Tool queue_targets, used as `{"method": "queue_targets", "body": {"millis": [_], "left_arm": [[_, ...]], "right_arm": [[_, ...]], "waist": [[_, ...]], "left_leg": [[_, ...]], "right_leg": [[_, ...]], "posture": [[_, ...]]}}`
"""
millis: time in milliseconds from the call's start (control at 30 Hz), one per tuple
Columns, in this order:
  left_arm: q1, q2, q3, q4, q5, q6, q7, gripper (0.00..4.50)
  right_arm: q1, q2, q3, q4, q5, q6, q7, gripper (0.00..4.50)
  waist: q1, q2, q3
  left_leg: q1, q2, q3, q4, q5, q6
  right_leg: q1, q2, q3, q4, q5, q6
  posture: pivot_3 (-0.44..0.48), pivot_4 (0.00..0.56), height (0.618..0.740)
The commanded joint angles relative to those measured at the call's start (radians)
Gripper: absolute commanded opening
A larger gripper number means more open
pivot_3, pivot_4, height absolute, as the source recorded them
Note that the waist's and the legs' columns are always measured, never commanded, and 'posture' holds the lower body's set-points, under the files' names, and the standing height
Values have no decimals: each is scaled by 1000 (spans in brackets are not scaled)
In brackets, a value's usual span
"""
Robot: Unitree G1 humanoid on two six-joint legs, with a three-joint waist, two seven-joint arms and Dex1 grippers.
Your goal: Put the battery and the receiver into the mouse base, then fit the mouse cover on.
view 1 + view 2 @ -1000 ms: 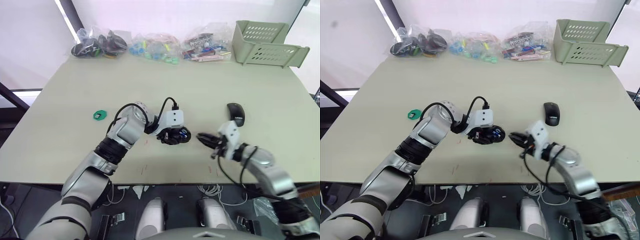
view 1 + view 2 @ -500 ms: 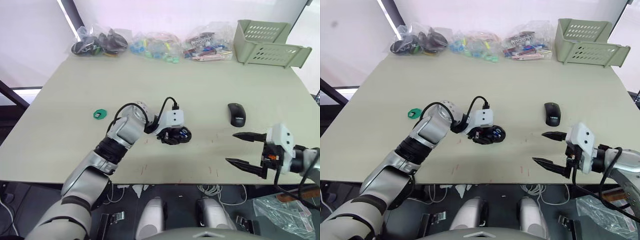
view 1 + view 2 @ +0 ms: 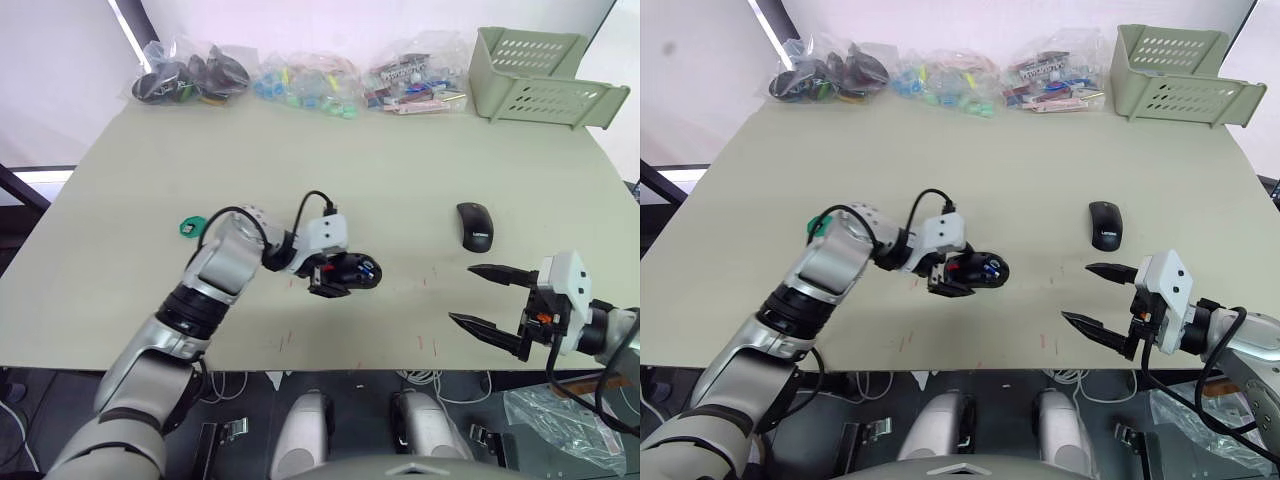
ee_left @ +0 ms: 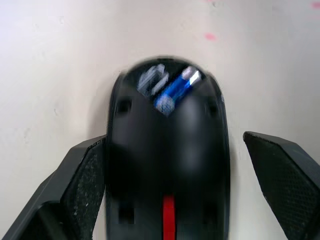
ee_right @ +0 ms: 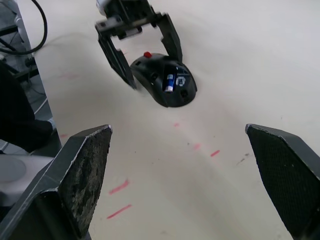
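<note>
The mouse base (image 3: 356,272) lies open side up in the middle of the table, its red strip (image 4: 169,220) showing. The blue battery (image 4: 175,89) lies in its compartment, with a pale grey piece (image 4: 151,80) beside it that is too blurred to name as the receiver. My left gripper (image 3: 335,272) is open and straddles the base, one finger (image 4: 85,185) close against its side and the other finger (image 4: 285,175) well clear. The mouse cover (image 3: 475,226) lies further right. My right gripper (image 3: 461,293) hangs open and empty near the front edge, below the cover.
A green disc (image 3: 187,226) lies left of my left arm. Clear bags of parts (image 3: 310,85) line the back edge. A green basket (image 3: 550,65) stands at the back right. Small red marks dot the table near the front.
My right gripper drew back from beside the mouse base toward the front right and opened wide. The left gripper's fingers spread wider around the base. The camera shifted slightly.
</note>
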Motion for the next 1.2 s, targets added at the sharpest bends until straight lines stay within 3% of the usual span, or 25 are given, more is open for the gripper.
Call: {"method": "queue_targets", "body": {"millis": [33,200,433,700,967,1200], "left_arm": [[39,39,108,-104,-86,34,18,4439],[140,55,270,-157,-190,84,104,4439],[332,59,508,-194,-256,9,278,4439],[485,0,795,-167,-388,84,487,4439],[497,11,895,5,-342,-68,654,4439],[416,20,853,170,-270,-132,814,4439]], "right_arm": [[-8,17,-31,-30,-17,-63,-18,4500],[-13,35,-30,2,28,-92,29,4500],[-56,29,-27,44,32,-119,61,4500],[-153,80,31,110,-25,-177,34,4500],[-204,105,49,171,28,-174,94,4500],[-226,94,38,193,47,-168,122,4500]], "waist": [[0,1,0],[0,-1,2],[-1,-2,3],[0,-3,3],[1,-4,4],[2,-4,3]], "left_leg": [[0,0,0,0,0,0],[0,0,0,1,0,0],[2,1,1,1,0,0],[2,2,1,2,0,0],[2,1,1,2,0,0],[2,0,1,2,0,0]], "right_leg": [[0,0,0,0,0,0],[1,-1,0,0,0,0],[1,-1,0,1,0,-1],[1,-3,0,2,3,-4],[1,-3,-1,2,3,-4],[1,-5,-2,3,5,-2]], "posture": [[0,150,740],[0,150,740],[0,150,740],[0,150,740],[0,150,740],[0,150,740]]}}
